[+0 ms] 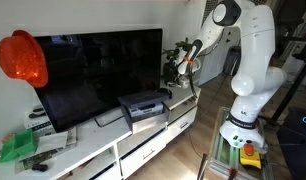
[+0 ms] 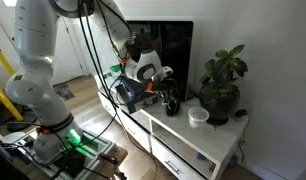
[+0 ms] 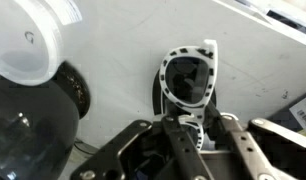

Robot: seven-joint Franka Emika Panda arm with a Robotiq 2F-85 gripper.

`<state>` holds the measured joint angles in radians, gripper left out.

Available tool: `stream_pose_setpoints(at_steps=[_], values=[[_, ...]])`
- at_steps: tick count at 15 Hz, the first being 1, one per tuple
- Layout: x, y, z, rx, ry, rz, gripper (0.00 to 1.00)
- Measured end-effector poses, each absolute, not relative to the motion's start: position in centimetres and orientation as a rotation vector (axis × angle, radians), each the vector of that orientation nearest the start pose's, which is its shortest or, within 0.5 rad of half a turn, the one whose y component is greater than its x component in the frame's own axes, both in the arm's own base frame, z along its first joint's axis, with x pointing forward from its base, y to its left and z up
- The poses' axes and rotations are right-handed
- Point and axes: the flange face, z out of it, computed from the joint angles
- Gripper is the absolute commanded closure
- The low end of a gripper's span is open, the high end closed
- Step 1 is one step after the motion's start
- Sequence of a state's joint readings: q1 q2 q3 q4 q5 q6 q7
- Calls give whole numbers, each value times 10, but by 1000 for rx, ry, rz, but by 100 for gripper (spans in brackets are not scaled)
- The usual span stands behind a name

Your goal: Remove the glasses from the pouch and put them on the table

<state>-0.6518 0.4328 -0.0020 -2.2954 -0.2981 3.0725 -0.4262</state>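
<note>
Your end effector (image 3: 203,135) sat at the far end of the tabletop (image 3: 123,100), next to the potted plant (image 2: 221,82). In the wrist view its fingers (image 3: 178,140) were drawn narrow and closed on the near end of the glasses (image 3: 188,78). These had a white frame with black patterning and dark lenses. The rest of the frame reached away from the fingers over a black object on the white surface. Whether its far end touched that surface could not be told.

Just beside the glasses stood the dark plant pot (image 3: 23,130), and beyond it the white cup (image 3: 28,40). Neither touched the frame.

In an exterior view your arm stretched past the black TV (image 1: 103,65), with the end effector (image 1: 179,68) low over the tabletop (image 1: 93,145). The glasses were too small to make out there. A black box (image 1: 143,103) lay in front of the screen, well apart from the end effector. An orange-red rounded object (image 1: 21,57) stood at the opposite end of the screen, with something green (image 1: 18,147) on the tabletop below it.

In an exterior view the end effector (image 2: 161,88) hung between the TV (image 2: 173,50) and the cup (image 2: 198,116).
</note>
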Motion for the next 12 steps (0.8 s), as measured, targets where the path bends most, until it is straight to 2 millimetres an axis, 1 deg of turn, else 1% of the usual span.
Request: stream_pose_setpoints(at_steps=[4, 7, 9, 12], values=[[423, -339, 209, -3339, 33, -118, 93], [402, -362, 210, -3340, 213, 92, 93], [399, -375, 204, -3352, 343, 132, 93], [408, -387, 178, -3359, 453, 118, 93]])
